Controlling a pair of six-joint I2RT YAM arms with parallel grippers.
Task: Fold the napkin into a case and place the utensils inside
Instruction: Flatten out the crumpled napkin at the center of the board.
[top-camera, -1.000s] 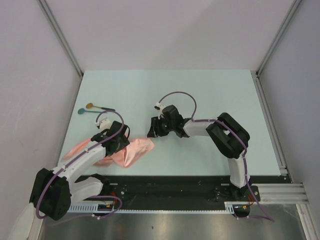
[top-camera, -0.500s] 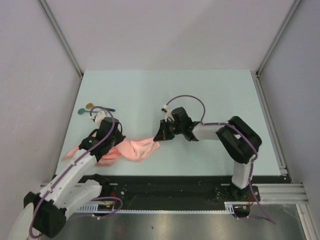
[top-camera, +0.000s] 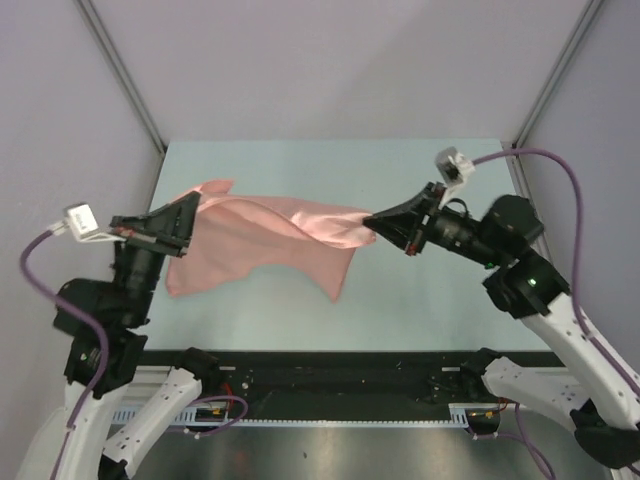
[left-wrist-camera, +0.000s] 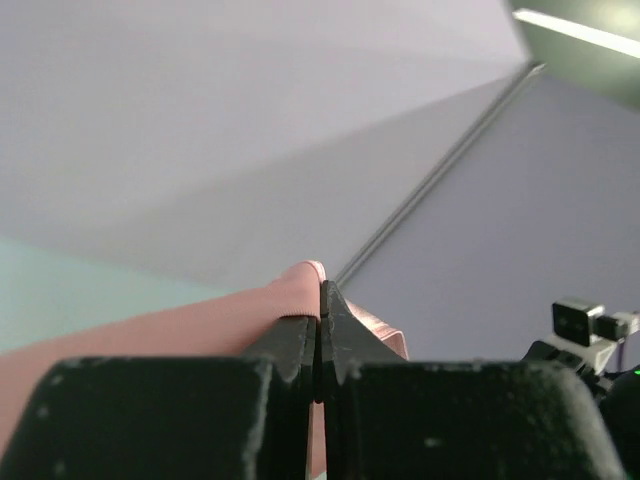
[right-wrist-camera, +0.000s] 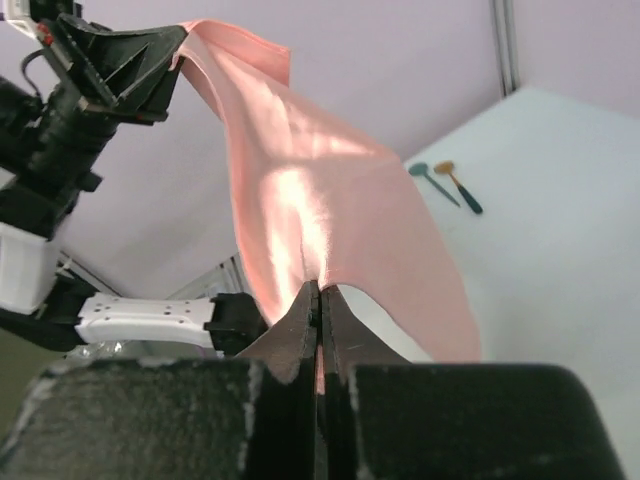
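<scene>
The salmon-pink napkin (top-camera: 270, 235) hangs stretched in the air over the table, not folded into a case. My left gripper (top-camera: 190, 208) is shut on its left corner, and the cloth (left-wrist-camera: 200, 325) bulges over the closed tips (left-wrist-camera: 320, 292). My right gripper (top-camera: 371, 222) is shut on the opposite corner, with the napkin (right-wrist-camera: 320, 200) sagging away from its tips (right-wrist-camera: 320, 290) toward the left gripper (right-wrist-camera: 176, 45). The utensils, two small spoons (right-wrist-camera: 445, 183), lie side by side on the table in the right wrist view. The cloth hides them in the top view.
The pale green table (top-camera: 440, 290) is boxed in by grey walls with aluminium posts (top-camera: 120, 75) at the back corners. A metal rail (top-camera: 545, 250) runs along the right edge. The arm bases stand on the black strip (top-camera: 330, 375) at the near edge.
Both grippers closed on the bunched napkin at the near left of the table. They then rose and spread apart, lifting the cloth and pulling it out between them.
</scene>
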